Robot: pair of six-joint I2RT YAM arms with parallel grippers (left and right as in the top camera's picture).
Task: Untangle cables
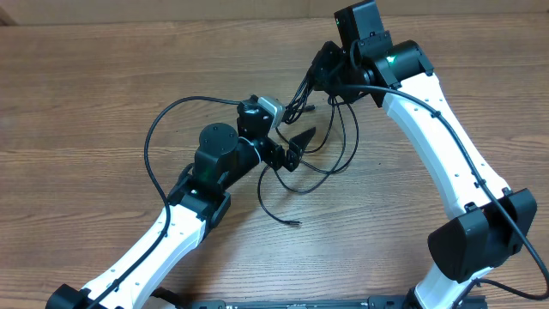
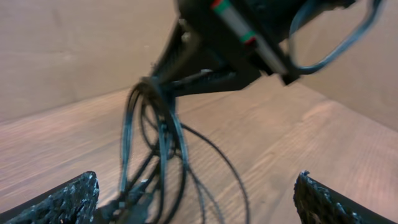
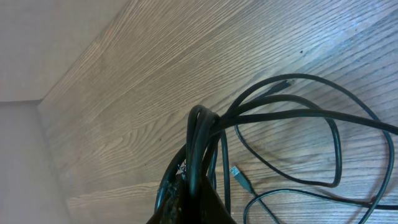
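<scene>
Right gripper (image 1: 319,73) clamped on a bunch of the cables (image 3: 200,143), held up off the table (image 1: 103,103) — loops trail onto it. Left gripper (image 1: 295,148) jaws wide apart, near the hanging strands. Cables likely light, floppy, springy — best pinch one loose strand below the bunch.

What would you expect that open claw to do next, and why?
Probably the left gripper eases forward and closes on one hanging strand: its jaws stand wide open just short of the cables, which dangle in loops from the shut right gripper.
</scene>
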